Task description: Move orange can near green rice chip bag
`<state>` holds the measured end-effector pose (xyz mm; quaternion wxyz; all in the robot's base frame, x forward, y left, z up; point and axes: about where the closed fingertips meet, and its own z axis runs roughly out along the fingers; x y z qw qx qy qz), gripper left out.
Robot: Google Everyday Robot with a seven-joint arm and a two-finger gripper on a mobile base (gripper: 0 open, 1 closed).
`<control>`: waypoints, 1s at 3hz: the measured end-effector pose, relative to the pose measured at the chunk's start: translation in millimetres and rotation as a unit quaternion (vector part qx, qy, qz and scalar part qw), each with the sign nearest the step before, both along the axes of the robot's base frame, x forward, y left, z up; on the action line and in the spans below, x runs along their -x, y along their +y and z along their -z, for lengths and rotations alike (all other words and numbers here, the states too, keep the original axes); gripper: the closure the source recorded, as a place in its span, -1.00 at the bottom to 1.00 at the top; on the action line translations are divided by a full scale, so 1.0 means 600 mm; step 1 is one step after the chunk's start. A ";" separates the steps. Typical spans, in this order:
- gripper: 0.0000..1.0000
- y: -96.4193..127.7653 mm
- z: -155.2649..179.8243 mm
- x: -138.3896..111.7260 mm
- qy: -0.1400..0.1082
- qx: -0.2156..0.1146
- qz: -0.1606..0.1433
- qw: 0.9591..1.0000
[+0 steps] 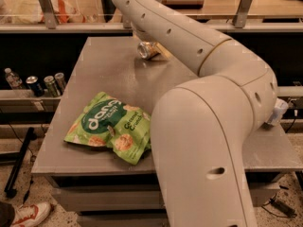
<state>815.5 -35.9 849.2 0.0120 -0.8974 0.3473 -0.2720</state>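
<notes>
The orange can (147, 50) lies on its side at the far middle of the grey table (99, 74), its silver end facing me. My gripper (141, 36) is at the end of the white arm, right above and behind the can, mostly hidden by the arm. The green rice chip bag (110, 126) lies flat near the table's front left, well apart from the can.
My big white arm (208, 126) covers the table's right half. A side shelf at the left holds dark cans (45, 84) and a clear bottle (12, 78). A white cup (277, 112) sits at the right edge. A rail with posts (47, 6) runs behind the table.
</notes>
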 end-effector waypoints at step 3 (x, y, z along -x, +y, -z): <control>0.76 -0.017 -0.004 0.007 0.001 -0.007 0.013 1.000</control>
